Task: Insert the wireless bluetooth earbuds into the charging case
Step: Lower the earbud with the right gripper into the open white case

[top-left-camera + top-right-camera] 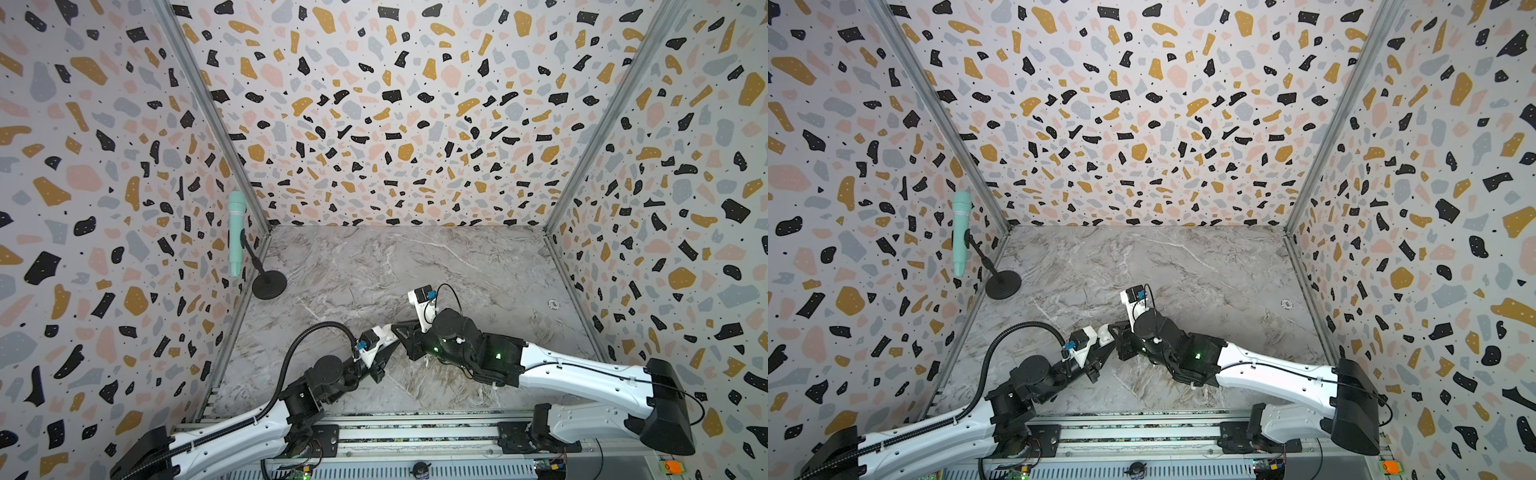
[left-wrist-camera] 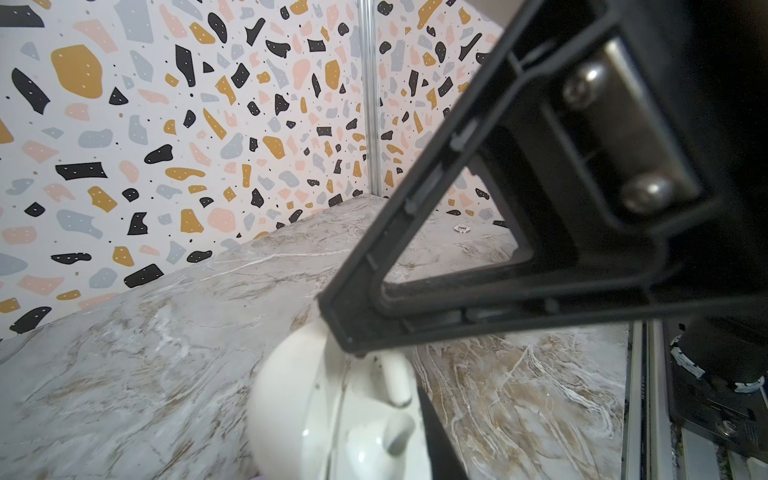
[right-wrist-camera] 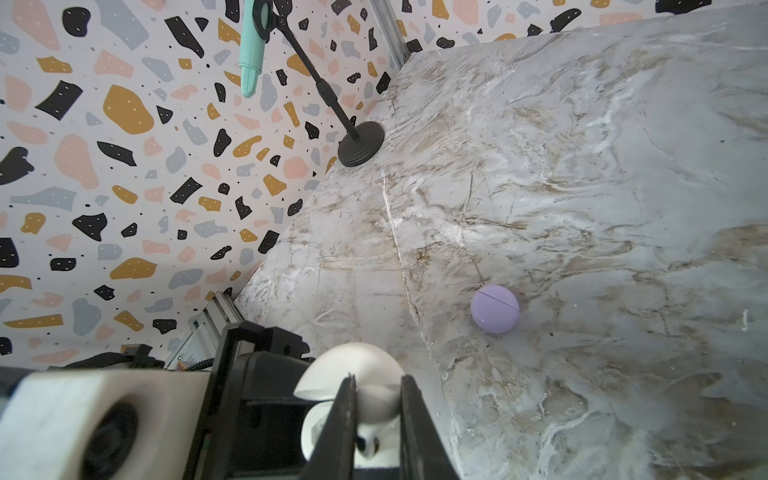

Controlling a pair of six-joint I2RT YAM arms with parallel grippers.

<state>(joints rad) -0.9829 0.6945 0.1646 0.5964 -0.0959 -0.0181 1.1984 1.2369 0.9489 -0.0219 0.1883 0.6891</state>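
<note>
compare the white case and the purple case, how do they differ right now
The white case is open, its lid swung up; the purple case is shut, only a thin seam showing. The white case is held off the table at the left gripper, with the right gripper closed on a white earbud at its opening; the purple case rests alone on the marble table, untouched. Both are small, round and smooth.
</note>
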